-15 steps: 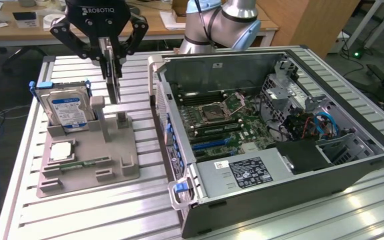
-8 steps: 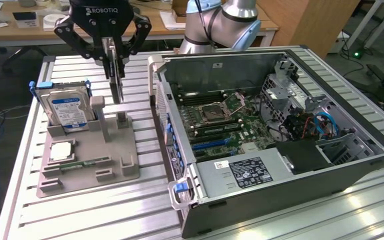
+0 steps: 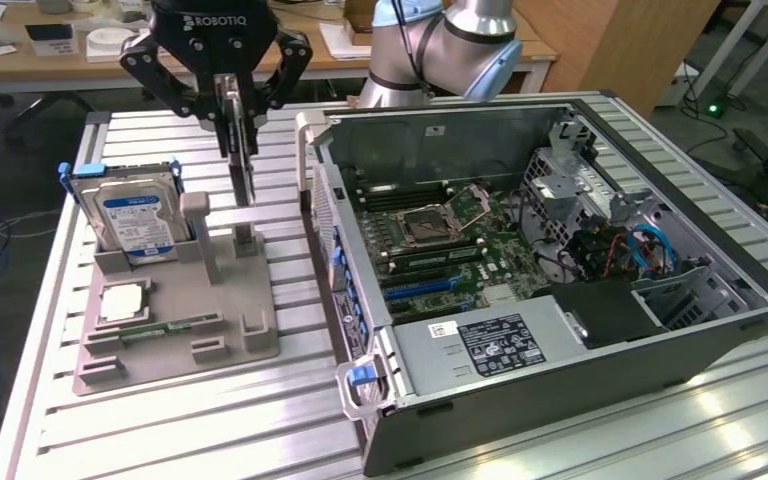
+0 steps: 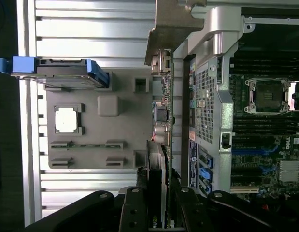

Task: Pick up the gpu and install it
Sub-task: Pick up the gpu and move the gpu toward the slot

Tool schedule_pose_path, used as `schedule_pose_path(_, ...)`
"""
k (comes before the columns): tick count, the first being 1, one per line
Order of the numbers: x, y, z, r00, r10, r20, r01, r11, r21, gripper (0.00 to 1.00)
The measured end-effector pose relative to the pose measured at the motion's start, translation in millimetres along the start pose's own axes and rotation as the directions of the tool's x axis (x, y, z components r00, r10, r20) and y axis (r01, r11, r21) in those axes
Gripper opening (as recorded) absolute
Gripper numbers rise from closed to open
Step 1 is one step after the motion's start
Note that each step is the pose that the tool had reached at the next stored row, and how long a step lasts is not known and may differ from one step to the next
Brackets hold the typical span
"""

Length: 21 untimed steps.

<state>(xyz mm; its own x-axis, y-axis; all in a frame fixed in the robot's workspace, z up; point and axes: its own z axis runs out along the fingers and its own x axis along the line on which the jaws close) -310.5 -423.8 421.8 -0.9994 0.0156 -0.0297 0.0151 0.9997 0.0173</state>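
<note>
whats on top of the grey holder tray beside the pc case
A hard drive stands upright, a cpu lies flat, a memory stick lies in its slot, and the gpu hangs above the tray with the jaws shut on it. Its bottom edge is clear of the tray.

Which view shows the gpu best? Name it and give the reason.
The wrist view: the gpu runs edge-on along most of its length, grey bracket included, fingers clamped on it. In the exterior view it is a thin dark strip hanging above the grey holder.
</note>
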Motion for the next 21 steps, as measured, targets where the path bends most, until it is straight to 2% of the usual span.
schedule_pose_path(21,-20.9,0.3,0.6,1.0000,0.000,-0.0001,0.000,1.0000,0.0000,0.27)
